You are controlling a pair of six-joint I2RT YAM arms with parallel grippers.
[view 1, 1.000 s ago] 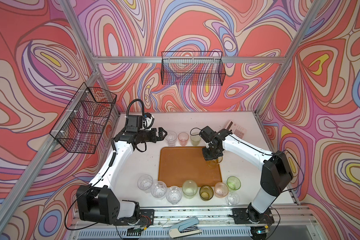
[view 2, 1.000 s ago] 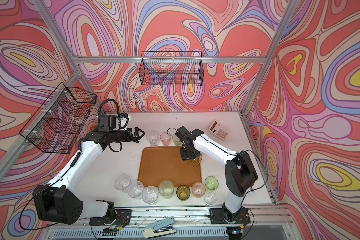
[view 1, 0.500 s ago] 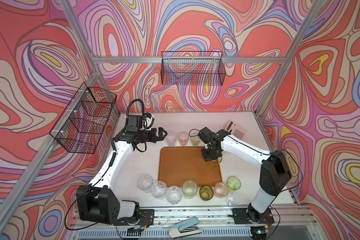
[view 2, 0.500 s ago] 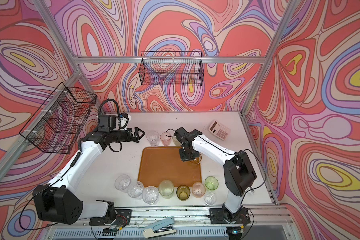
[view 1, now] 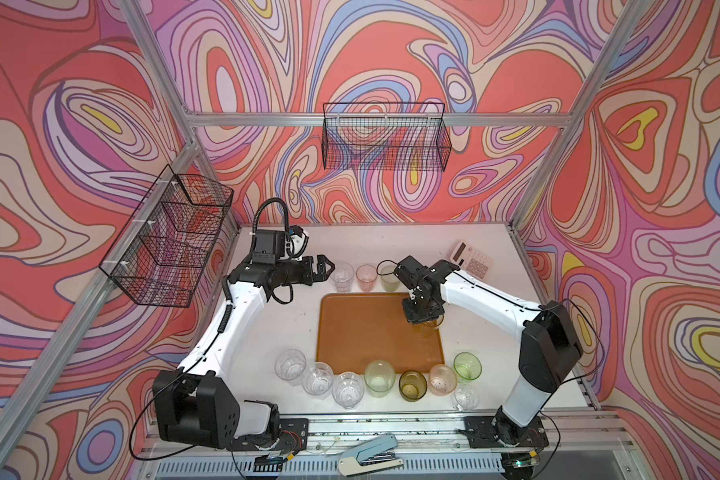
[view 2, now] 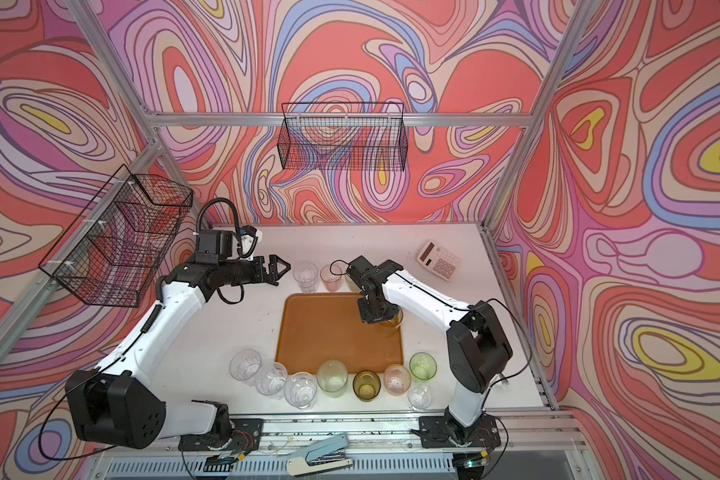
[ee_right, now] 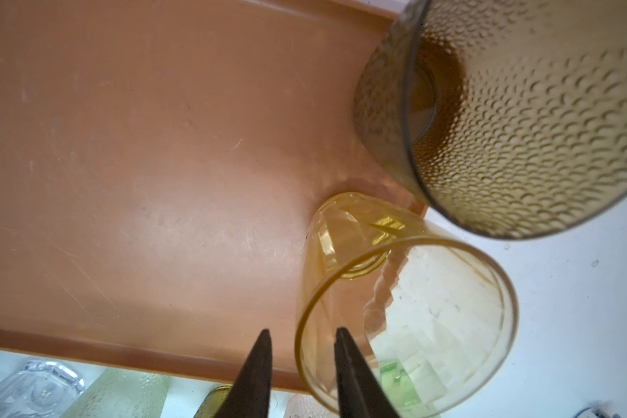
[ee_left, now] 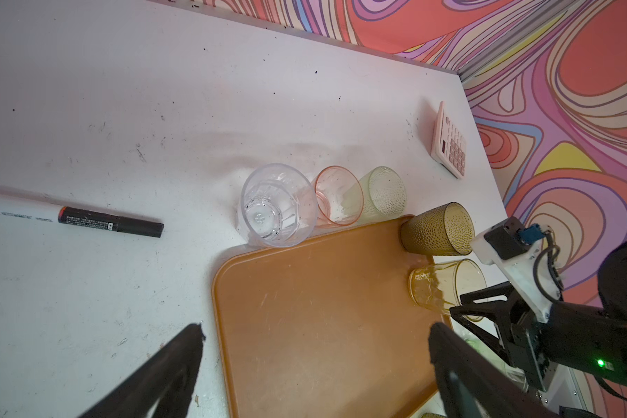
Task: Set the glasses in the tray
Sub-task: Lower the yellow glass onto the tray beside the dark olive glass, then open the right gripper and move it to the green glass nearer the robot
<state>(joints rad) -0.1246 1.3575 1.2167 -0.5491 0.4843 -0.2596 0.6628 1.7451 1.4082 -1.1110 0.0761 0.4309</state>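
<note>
Your right gripper (ee_right: 303, 329) straddles the rim of the amber-yellow glass (ee_right: 406, 307). One finger is outside the wall and the other inside, with the jaws parted narrowly and a sliver of gap on each side, so nothing is clamped.

Read the clock from the middle of the tray (view 1: 371, 332), with 12 toward the back wall. The amber-yellow glass stands on the tray floor at 3 o'clock, just inside the rim. Beside it, in the corner at 2 o'clock, you have the olive-brown dimpled glass (ee_left: 437, 229), also on the tray.

Your left gripper (view 1: 325, 268) hangs at 11 o'clock, off the tray, jaws spread wide and holding nothing.

At 12 o'clock, on the table (view 1: 487, 357) just beyond the tray's far rim, sit a clear glass (view 1: 341, 276), a pink glass (view 1: 366, 276) and a pale green glass (view 1: 389, 277). At 6 o'clock a row of eight glasses (view 1: 379, 376) lines the near rim.

For writing, the marker (ee_left: 73, 217) lying on the table carries fine print along its barrel, too small to read. The pink calculator (view 1: 472, 262), out past the corner at 2 o'clock, shows keys whose legends are too small to make out.
</note>
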